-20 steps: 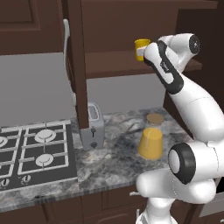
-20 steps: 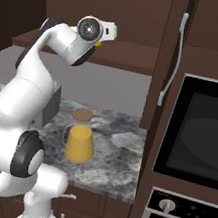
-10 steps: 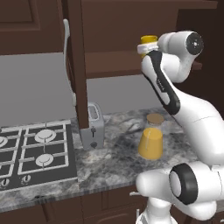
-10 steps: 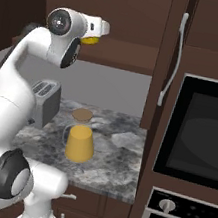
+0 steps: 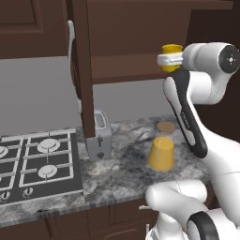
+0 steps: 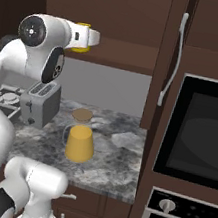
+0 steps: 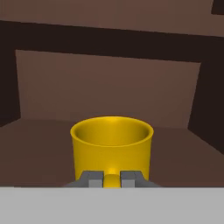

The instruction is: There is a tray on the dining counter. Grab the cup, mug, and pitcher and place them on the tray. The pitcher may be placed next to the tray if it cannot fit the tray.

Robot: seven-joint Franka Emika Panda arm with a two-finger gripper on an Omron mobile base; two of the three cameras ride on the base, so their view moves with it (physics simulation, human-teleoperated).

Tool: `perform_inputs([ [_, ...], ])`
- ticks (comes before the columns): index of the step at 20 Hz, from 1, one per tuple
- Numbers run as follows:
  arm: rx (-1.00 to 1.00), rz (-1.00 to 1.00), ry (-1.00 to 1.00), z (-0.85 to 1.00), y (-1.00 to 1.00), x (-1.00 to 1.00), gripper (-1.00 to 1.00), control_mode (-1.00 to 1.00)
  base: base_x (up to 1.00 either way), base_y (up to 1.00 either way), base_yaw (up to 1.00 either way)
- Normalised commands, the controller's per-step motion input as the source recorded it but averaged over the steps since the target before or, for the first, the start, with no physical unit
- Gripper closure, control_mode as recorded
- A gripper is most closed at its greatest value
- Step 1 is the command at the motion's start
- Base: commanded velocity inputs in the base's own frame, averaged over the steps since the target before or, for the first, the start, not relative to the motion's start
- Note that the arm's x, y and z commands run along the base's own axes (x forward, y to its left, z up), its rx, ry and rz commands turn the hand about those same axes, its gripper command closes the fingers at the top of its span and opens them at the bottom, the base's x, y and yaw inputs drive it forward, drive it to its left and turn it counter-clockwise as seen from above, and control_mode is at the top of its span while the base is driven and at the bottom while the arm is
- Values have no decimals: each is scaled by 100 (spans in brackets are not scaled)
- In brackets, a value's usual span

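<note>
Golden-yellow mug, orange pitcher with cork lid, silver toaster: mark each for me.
golden-yellow mug [image 7: 111, 146]: hand view, front wall below the rim.
orange pitcher with cork lid [image 5: 161, 153]: left base view, middle of the orange body.
silver toaster [image 6: 42, 103]: right base view, its side panel.

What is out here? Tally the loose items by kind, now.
Mug: 1, in the gripper
Pitcher: 1, on the stone countertop
Toaster: 1, on that countertop
Total: 3
</note>
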Motion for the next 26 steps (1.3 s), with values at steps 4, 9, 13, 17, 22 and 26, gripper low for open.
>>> perform_inputs([
  [4, 5, 0, 0, 0, 0, -77, 100, -100, 0, 0, 0],
  [9, 2, 0, 0, 0, -1, -64, 100, -100, 0, 0, 0],
  [13, 2, 0, 0, 0, 0, -60, 100, -100, 0, 0, 0],
  [17, 2, -3, 0, 0, 0, -60, 100, -100, 0, 0, 0],
  [22, 1, -4, 2, 2, 0, -48, 100, -100, 0, 0, 0],
  [26, 0, -5, 11, 12, 0, -37, 100, -100, 0, 0, 0],
])
